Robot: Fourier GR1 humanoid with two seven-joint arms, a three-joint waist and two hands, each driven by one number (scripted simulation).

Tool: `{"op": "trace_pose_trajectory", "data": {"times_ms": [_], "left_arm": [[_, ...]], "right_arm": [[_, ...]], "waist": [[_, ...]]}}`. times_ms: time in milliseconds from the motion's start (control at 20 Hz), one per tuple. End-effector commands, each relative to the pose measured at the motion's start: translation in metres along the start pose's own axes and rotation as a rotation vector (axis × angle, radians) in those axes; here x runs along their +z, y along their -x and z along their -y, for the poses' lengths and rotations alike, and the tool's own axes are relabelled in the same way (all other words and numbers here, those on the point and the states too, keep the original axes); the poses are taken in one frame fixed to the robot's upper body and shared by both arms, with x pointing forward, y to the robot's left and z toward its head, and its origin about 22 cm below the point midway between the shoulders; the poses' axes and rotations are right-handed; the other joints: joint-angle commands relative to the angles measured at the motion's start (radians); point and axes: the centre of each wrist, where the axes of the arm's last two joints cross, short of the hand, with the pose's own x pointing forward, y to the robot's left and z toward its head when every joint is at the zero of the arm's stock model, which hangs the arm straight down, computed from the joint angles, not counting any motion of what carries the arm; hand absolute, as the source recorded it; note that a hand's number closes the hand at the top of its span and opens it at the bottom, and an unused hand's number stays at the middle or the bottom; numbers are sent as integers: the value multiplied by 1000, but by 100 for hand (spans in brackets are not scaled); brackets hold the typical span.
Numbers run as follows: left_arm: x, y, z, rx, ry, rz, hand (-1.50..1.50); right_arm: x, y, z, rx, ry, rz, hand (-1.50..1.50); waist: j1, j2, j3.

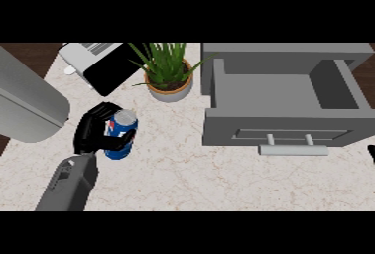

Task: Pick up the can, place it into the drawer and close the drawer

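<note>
A blue can [121, 135] with a silver top stands on the marble counter [190, 178] at left of centre. My left hand [93, 130] is curled round its left side, fingers and thumb wrapping the can. The grey drawer [282, 99] stands pulled open at the right, its inside bare, with a silver handle [293, 148] on its front face. Only a dark sliver of my right hand [372, 153] shows at the right edge, below the drawer front.
A potted green plant [169, 74] stands between the can and the drawer. A white toaster with a black panel [102, 64] sits at the back left. A large grey rounded object [26, 101] fills the left edge.
</note>
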Motion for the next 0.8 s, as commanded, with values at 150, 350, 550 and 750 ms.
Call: {"op": "trace_pose_trajectory", "data": {"times_ms": [150, 350, 550, 750], "left_arm": [[11, -27, 47, 9, -35, 17, 150], [3, -92, 43, -34, 19, 86, 150], [-15, -106, 86, -53, 31, 134, 150], [-34, -142, 124, -56, 81, 118, 150]], "right_arm": [[-1, -10, -9, -5, -12, 21, -150], [4, -10, 10, 15, 5, 14, -150], [0, 2, -7, -18, 8, 22, -150], [-18, 0, 4, -6, 22, 20, -150]], "waist": [[-11, 3, 0], [-6, -1, 0], [-14, 3, 0], [-16, 5, 0]]}}
